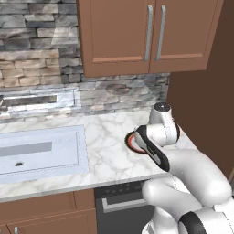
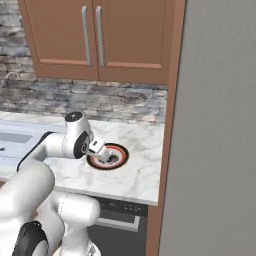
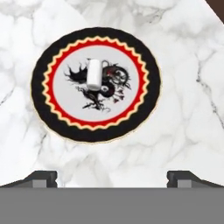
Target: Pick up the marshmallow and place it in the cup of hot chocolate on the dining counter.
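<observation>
Marshmallow: you see the small white soft cylinder of a marshmallow (image 3: 94,74) lying on its side on the plate's pale centre, over the black dragon drawing and a little toward the far left of it in the hand view.
Plate: your round plate with a black rim, a red and yellow zigzag ring and a grey middle (image 3: 144,109) lies flat on the table; from the right base view it (image 2: 120,151) sits close to the brown wooden panel at the right, and from the left base view it (image 1: 131,142) is partly hidden behind the arm.
Table: white marble top with grey veins (image 1: 107,155), with a pale sink (image 1: 41,151) set into it well to the left of the plate.
End effector: your two-finger end effector (image 3: 113,178) hangs above the plate's near side, jaws spread wide with nothing between them; in the right base view it (image 2: 104,155) points down over the plate, clear of the marshmallow.
Background: stone-tile wall and brown wooden cabinets (image 1: 137,32) above the table.
</observation>
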You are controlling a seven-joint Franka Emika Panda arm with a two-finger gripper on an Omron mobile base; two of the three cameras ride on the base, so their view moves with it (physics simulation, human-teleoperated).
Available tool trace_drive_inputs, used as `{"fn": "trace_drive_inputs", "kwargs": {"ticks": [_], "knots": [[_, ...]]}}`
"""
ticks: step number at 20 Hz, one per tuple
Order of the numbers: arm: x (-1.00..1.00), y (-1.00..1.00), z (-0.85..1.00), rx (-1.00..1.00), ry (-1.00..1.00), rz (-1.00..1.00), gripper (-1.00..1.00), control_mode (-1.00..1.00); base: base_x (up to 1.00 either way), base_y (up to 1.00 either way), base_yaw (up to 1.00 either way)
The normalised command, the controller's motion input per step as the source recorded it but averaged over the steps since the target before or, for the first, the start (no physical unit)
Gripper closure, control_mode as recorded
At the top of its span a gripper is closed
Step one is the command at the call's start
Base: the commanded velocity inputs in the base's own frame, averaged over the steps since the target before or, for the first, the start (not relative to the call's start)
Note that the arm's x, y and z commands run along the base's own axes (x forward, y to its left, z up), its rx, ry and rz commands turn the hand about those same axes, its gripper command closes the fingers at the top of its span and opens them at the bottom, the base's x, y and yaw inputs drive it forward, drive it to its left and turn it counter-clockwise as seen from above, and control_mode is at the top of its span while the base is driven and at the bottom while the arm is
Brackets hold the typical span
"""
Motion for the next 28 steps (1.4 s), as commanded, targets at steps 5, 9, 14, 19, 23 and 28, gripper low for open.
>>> {"fn": "trace_drive_inputs", "kwargs": {"ticks": [5,9,14,19,23,28], "knots": [[0.37,0.0,-0.29,0.0,0.0,0.0,-1.0,-1.0,0.0,0.0,0.0],[0.33,0.0,-0.24,0.0,0.0,0.0,-1.0,-1.0,0.0,0.0,0.0],[0.29,0.0,-0.19,0.0,0.0,0.0,-1.0,-1.0,0.0,0.0,0.0],[0.24,0.0,-0.09,0.0,0.01,0.0,-1.0,-1.0,0.0,0.0,0.0],[0.19,-0.1,-0.12,0.0,0.02,0.0,-1.0,-1.0,0.0,0.0,0.0],[0.04,-0.04,-0.23,0.0,0.0,0.0,-1.0,-1.0,0.0,0.0,0.0]]}}
